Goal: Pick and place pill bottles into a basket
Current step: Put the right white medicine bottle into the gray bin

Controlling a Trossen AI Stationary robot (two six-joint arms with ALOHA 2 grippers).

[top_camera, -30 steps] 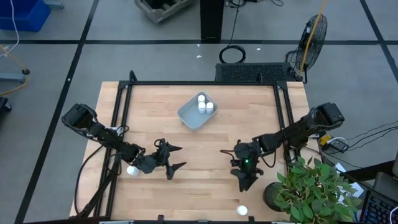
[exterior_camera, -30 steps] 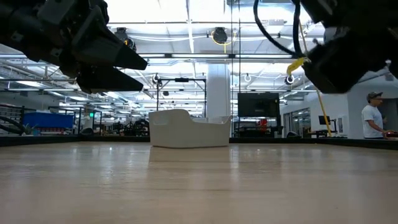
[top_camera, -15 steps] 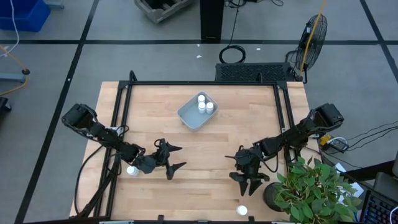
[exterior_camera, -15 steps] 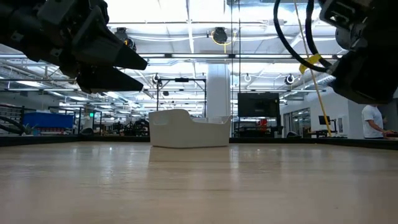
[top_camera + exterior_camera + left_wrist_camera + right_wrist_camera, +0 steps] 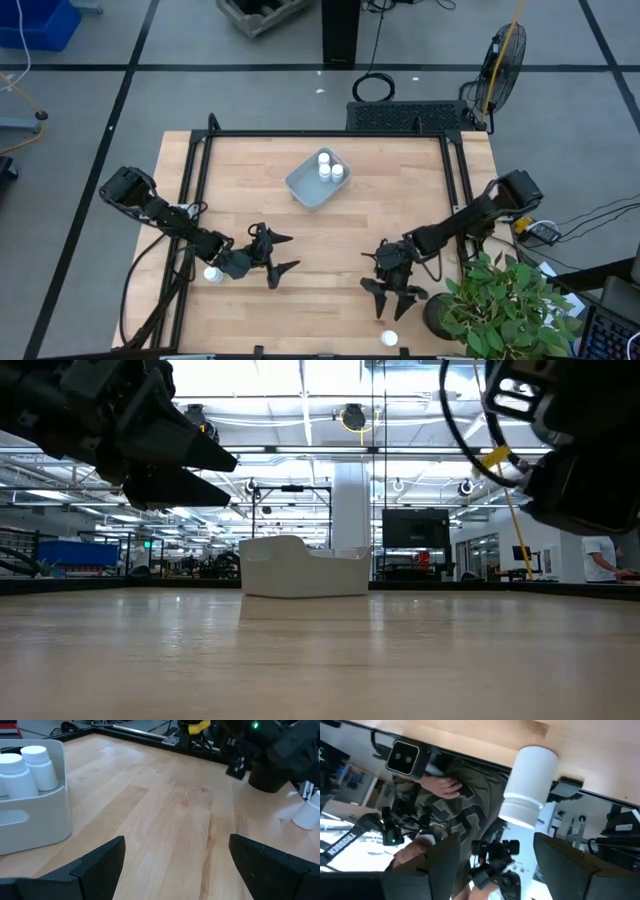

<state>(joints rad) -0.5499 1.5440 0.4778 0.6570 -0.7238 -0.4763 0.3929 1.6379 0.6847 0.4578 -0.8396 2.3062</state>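
The pale grey-blue basket [image 5: 316, 182] stands at the table's far middle with three white pill bottles [image 5: 326, 167] upright in it; it also shows in the low view [image 5: 300, 568] and the left wrist view [image 5: 35, 820]. One bottle [image 5: 211, 274] stands beside my left arm. Another [image 5: 389, 339] stands at the near edge, just beyond my open right gripper [image 5: 393, 295], and fills the right wrist view [image 5: 530, 785] ahead of the gripper [image 5: 510, 870]. My left gripper [image 5: 282, 254] is open and empty at the table's left middle.
A potted plant [image 5: 500, 305] in a dark pot [image 5: 440, 315] stands at the near right corner, close to my right arm. A black frame [image 5: 200, 150] lines the table's edges. A person [image 5: 460, 815] stands beyond the near edge. Bare wood lies between the grippers.
My right gripper has gone toward the table's near edge, closer to the bottle there, and has turned about its wrist so that both fingers now show spread apart. My left arm has kept still.
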